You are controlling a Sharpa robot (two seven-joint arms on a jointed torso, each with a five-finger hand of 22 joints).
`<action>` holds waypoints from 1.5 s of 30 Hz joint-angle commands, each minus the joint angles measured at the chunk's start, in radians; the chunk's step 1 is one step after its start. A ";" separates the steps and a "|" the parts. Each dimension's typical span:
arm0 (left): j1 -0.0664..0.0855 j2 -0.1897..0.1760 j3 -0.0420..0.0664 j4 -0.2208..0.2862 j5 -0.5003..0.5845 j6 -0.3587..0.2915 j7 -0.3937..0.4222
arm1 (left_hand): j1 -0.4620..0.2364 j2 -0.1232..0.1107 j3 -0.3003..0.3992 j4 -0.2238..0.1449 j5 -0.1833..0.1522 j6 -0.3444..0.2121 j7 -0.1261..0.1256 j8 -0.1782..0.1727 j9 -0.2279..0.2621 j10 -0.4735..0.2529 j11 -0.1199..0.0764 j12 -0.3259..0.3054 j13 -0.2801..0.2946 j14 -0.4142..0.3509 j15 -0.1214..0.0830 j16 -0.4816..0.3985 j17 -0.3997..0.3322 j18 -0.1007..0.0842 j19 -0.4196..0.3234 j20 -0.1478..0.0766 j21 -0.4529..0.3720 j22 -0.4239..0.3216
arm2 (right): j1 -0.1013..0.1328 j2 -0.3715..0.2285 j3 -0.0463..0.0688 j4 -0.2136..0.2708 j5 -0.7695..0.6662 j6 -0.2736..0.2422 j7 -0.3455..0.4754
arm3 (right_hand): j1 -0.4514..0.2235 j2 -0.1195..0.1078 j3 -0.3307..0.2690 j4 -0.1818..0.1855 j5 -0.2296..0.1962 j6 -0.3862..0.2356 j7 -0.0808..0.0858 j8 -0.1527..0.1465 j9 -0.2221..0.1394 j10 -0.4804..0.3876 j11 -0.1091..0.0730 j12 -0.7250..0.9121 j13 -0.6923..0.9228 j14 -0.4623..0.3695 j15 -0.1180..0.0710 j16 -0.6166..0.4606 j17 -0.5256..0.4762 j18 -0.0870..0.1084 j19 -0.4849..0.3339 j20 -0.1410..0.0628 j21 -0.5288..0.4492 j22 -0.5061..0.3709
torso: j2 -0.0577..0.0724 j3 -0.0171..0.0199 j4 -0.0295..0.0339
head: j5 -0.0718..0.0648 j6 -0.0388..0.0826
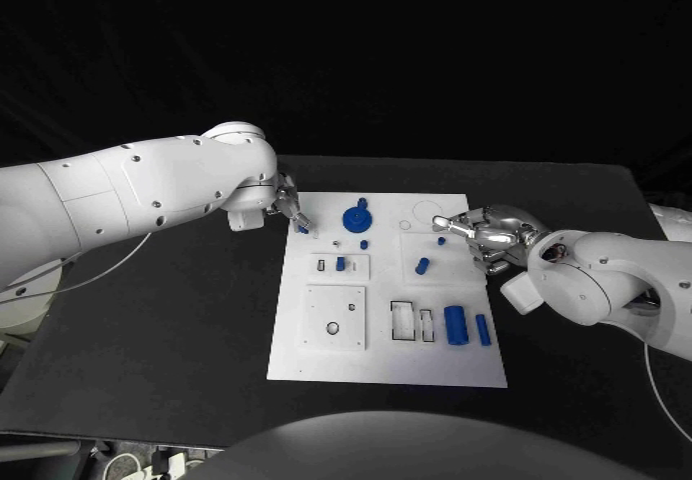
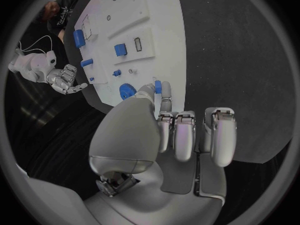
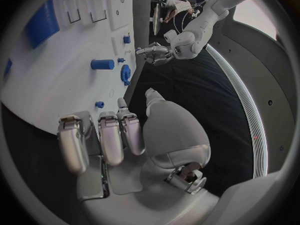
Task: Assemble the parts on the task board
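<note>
Two hands at the white board (image 1: 332, 350): left hand (image 2: 164, 127) pinches a small blue peg (image 2: 158, 87) at the board's far left corner; right hand (image 1: 483, 232), fingers apart and holding nothing, hovers over the right edge.

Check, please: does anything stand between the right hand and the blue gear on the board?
Yes: a small blue peg stands between the right hand and the blue gear.
</note>
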 commanded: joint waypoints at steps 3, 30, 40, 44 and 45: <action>0.021 -0.022 0.001 0.044 0.074 0.020 -0.027 | -0.009 -0.024 0.010 -0.004 0.016 0.009 -0.004 0.000 0.002 0.106 -0.004 0.002 0.263 0.104 -0.006 0.003 0.263 -0.007 0.105 -0.008 0.002 0.263 | -0.001 0.001 0.000 0.001 -0.010 0.011 -0.004 | 0.004 0.004 -0.005 -0.002 0.005 0.000 0.004 -0.006 -0.001 0.105 0.003 0.004 0.263 0.102 0.003 0.004 0.263 -0.014 0.105 -0.002 0.004 0.263 | 0.001 -0.0003 -0.0001 | 0.003 0.000; 0.031 -0.051 -0.003 0.156 0.115 0.087 -0.126 | -0.043 -0.075 0.035 -0.005 0.220 0.015 -0.007 0.008 0.034 0.106 -0.006 0.002 0.263 0.104 -0.008 0.003 0.263 -0.007 0.105 -0.009 0.002 0.263 | -0.001 0.001 0.000 0.002 -0.011 0.008 -0.006 | 0.006 0.005 -0.005 -0.003 0.007 0.000 0.005 -0.007 -0.002 0.105 0.004 0.004 0.263 0.102 0.004 0.004 0.263 -0.014 0.105 -0.001 0.004 0.263 | 0.001 -0.0006 -0.0013 | 0.007 0.000; 0.022 -0.032 -0.004 0.151 0.051 0.126 -0.140 | -0.063 -0.075 0.028 -0.004 0.214 0.013 -0.008 0.014 0.046 0.106 -0.007 0.002 0.263 0.104 -0.008 0.003 0.263 -0.007 0.105 -0.010 0.002 0.263 | -0.001 0.001 0.000 0.003 -0.012 0.008 -0.005 | 0.006 0.005 -0.005 -0.003 0.007 0.000 0.005 -0.007 -0.002 0.105 0.004 0.004 0.263 0.102 0.004 0.004 0.263 -0.014 0.105 -0.001 0.004 0.263 | 0.002 -0.0012 -0.0005 | 0.009 0.000; 0.017 -0.028 -0.004 0.148 0.023 0.132 -0.145 | -0.062 -0.075 0.028 -0.006 0.207 0.012 -0.009 0.015 0.049 0.106 -0.008 0.002 0.263 0.104 -0.009 0.003 0.263 -0.007 0.105 -0.010 0.002 0.263 | -0.001 0.001 0.000 0.004 -0.012 0.009 -0.005 | 0.006 0.005 -0.005 -0.003 0.007 0.000 0.005 -0.007 -0.002 0.105 0.004 0.004 0.263 0.102 0.004 0.004 0.263 -0.014 0.105 -0.001 0.004 0.263 | 0.002 -0.0010 -0.0003 | 0.011 0.000; 0.016 -0.028 -0.004 0.147 0.016 0.133 -0.146 | -0.061 -0.075 0.029 -0.006 0.206 0.011 -0.009 0.016 0.050 0.106 -0.009 0.002 0.263 0.104 -0.009 0.003 0.263 -0.007 0.105 -0.010 0.002 0.263 | -0.001 0.000 0.000 0.005 -0.012 0.009 -0.005 | 0.006 0.005 -0.005 -0.003 0.007 0.000 0.005 -0.007 -0.002 0.105 0.004 0.004 0.263 0.102 0.004 0.004 0.263 -0.014 0.105 -0.001 0.004 0.263 | 0.002 -0.0011 -0.0002 | 0.011 0.000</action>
